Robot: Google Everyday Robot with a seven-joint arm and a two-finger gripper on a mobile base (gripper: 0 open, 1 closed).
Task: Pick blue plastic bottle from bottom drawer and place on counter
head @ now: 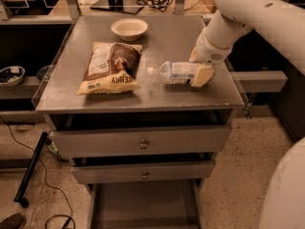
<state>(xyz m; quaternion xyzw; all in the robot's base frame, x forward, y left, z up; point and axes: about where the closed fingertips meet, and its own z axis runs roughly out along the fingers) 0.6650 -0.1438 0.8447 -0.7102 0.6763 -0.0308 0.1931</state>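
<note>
Gripper (197,67): above the right half of the counter (190,98), tan fingers clamped on either side of the base of the blue plastic bottle (175,73) — white arm (248,13) reaching in from beyond the counter's right rear corner.
Blue plastic bottle: on its side over the counter's right half, white cap pointing toward the counter's centre; it seems to rest on the surface, though contact is hard to judge.
Snack bag (110,67): flat on the counter's left half.
Bowl (129,28): white, upright, near the counter's rear edge.
Bottom drawer (143,205): pulled out below the counter's front — grey floor showing.
Knobbed drawers (143,141): two, stacked under the counter, each slightly out.
</note>
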